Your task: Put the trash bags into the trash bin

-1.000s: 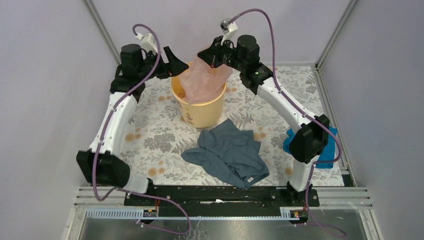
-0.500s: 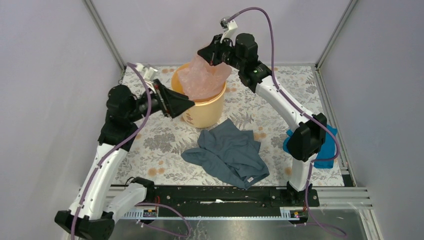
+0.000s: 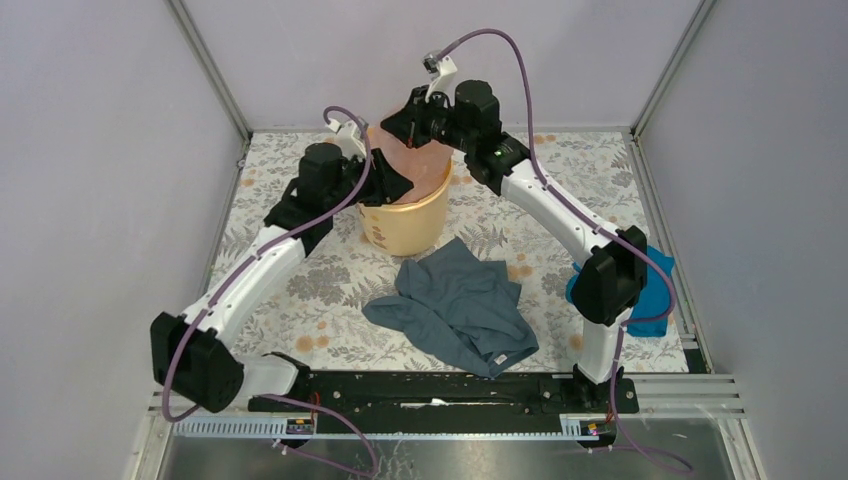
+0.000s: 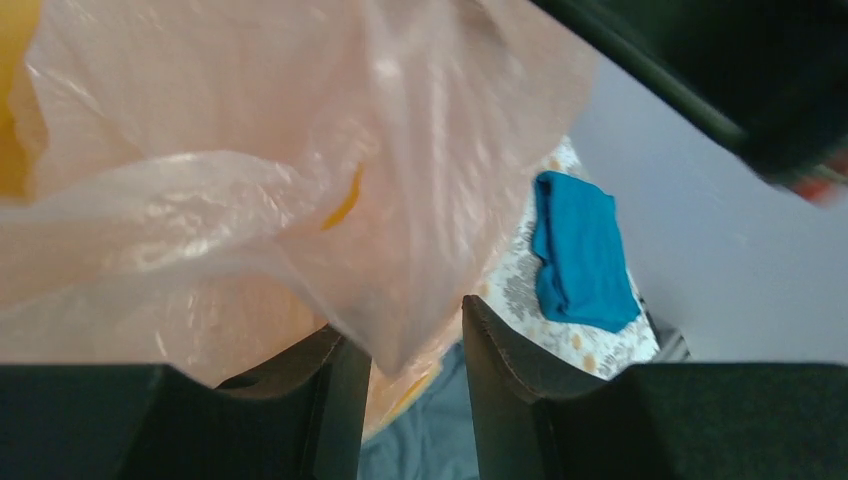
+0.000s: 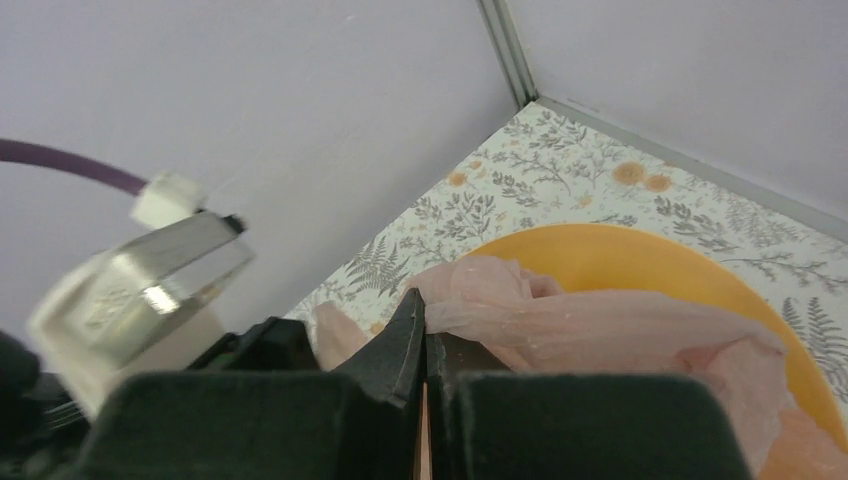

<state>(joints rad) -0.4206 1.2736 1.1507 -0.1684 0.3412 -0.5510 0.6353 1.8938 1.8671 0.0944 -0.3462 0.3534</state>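
the trash bin [image 3: 408,222], a yellow-orange bucket, stands on the floral table [image 3: 300,290] toward its 12 o'clock edge. the pale-pink trash bag [image 3: 418,166] is bunched in the bin's mouth, with much of its film heaped above the rim. the right gripper [image 5: 422,335] hangs over the rim at the bin's 12 o'clock, its jaws pressed together on a twisted fold of the film. the left gripper [image 4: 403,345] is at the bin's 9 o'clock, against the bag. its jaws are spread, and a hanging tip of the film dips into the gap between them without being squeezed. a grey-blue garment [image 3: 460,305] lies crumpled at the bin's 6 o'clock, just beside its base. a bright blue cloth [image 3: 655,290] lies at about 4 o'clock from the bin, at the table's right edge, partly behind the right arm
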